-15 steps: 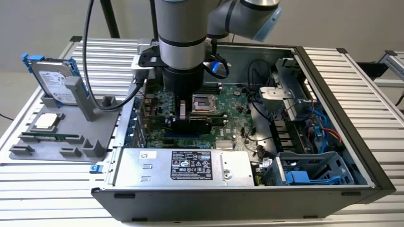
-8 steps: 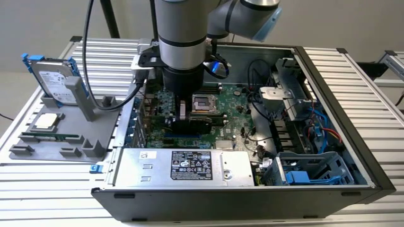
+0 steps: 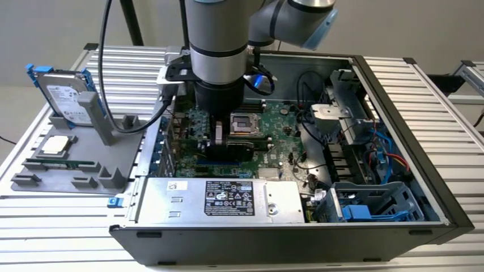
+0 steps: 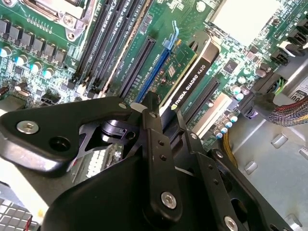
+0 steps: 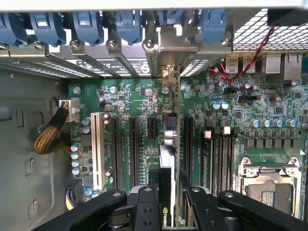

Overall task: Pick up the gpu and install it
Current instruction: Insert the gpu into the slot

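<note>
the green gpu card with its black cooler (image 4: 190, 79) stands on edge over the green motherboard (image 5: 269, 103) inside the open black computer case (image 3: 423, 107), its silver end bracket (image 5: 169, 48) at the rear slot wall; the black gripper (image 5: 169, 192) clasps its top edge between both fingers

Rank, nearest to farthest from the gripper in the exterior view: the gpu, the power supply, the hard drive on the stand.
1. gpu: at the gripper, over the motherboard.
2. power supply: along the case's front edge.
3. hard drive: outside the case, the exterior view's left.
</note>
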Robot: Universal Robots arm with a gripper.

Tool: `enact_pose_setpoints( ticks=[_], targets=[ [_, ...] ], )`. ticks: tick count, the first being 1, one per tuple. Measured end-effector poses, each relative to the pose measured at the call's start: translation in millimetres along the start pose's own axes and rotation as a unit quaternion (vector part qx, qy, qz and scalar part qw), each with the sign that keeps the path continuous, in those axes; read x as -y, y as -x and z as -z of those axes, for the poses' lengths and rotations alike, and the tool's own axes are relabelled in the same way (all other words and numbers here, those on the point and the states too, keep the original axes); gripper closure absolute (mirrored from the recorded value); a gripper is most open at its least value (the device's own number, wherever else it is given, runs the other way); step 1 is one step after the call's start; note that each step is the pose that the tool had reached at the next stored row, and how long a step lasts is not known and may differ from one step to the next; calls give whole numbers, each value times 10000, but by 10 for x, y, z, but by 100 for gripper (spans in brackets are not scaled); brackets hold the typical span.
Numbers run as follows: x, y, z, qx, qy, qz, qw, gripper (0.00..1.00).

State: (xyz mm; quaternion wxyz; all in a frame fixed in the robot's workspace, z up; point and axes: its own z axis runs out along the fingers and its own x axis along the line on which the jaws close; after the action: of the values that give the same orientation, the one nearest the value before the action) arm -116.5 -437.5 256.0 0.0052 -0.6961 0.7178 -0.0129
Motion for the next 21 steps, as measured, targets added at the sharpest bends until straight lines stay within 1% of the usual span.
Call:
enact_pose_setpoints(
  ticks=[7, 11, 16, 18, 21],
  targets=[
    [-1, -1, -29, -3, 2, -2, 10000, 100],
    [-1, -6, -35, 2, 0, -8, 10000, 100],
    [0, -25, -34, 1, 0, -12, 10000, 100],
    [0, -25, -34, 0, 0, -12, 10000, 100],
    [-1, -6, -32, -4, 1, -11, 10000, 100]
  ],
)
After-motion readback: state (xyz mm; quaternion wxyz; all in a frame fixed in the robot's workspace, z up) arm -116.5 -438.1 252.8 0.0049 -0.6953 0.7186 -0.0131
